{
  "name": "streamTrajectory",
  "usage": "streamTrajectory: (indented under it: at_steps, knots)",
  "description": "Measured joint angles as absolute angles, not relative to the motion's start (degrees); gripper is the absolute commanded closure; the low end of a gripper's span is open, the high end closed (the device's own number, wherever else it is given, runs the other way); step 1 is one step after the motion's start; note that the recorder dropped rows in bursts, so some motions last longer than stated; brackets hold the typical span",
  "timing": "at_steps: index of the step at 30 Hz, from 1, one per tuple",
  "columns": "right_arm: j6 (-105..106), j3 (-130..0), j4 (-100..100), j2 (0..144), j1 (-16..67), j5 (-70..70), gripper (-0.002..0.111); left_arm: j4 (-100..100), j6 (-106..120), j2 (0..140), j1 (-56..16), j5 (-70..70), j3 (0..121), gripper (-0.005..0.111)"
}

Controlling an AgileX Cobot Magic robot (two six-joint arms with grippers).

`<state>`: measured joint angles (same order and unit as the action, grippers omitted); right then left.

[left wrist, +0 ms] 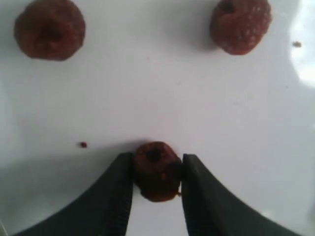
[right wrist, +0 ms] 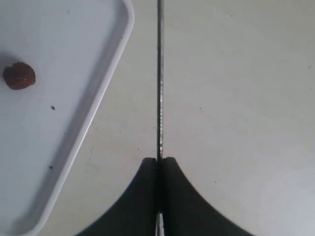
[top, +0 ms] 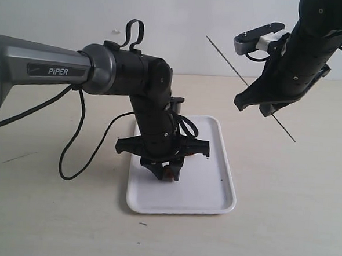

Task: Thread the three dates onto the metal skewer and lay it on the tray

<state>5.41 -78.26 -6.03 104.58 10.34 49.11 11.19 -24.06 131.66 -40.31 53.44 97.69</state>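
Observation:
In the left wrist view, my left gripper (left wrist: 157, 172) is shut on one date (left wrist: 156, 169), just over the white tray (left wrist: 157, 88). Two more dates (left wrist: 49, 28) (left wrist: 240, 23) lie loose on the tray beyond it. From outside, the left gripper (top: 165, 173) hangs low over the tray (top: 208, 188), with the held date (top: 169, 173) showing between its fingers. My right gripper (right wrist: 159, 162) is shut on the thin metal skewer (right wrist: 159, 83). It holds the skewer (top: 227, 59) slanted in the air to the right of the tray. One date (right wrist: 18, 75) also shows in the right wrist view.
The tray (right wrist: 59, 123) lies on a pale tabletop (top: 294, 199). Tiny dark specks (left wrist: 83, 144) dot its floor. A black cable (top: 80, 140) loops down from the left arm beside the tray. The right arm's body (top: 297, 60) stands high above the table at the right.

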Motion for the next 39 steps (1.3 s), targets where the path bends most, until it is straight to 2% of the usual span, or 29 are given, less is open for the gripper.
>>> streamTrajectory:
  at_steps: [2, 16, 23, 31, 39]
  knots:
    - [5.4, -78.3, -5.9, 104.6, 10.3, 49.1, 0.108, 11.3, -24.1, 131.7, -40.3, 53.5, 97.7, 0.085]
    - [5.9, -78.3, -5.7, 104.6, 10.3, 49.0, 0.108, 11.4, -23.6, 131.5, -40.3, 53.2, 97.7, 0.085]
    - [5.9, -78.3, -5.7, 104.6, 10.3, 48.4, 0.108, 11.5, -22.5, 125.9, -39.1, 49.9, 97.5, 0.085]
    - [7.6, -78.3, -2.2, 104.7, 10.3, 47.1, 0.108, 13.5, -18.6, 117.2, -32.4, 48.7, 97.5, 0.085]
    - [25.8, -74.5, 17.8, 106.3, 10.3, 46.1, 0.108, 26.8, -8.1, 114.8, -22.7, 45.5, 97.5, 0.085]
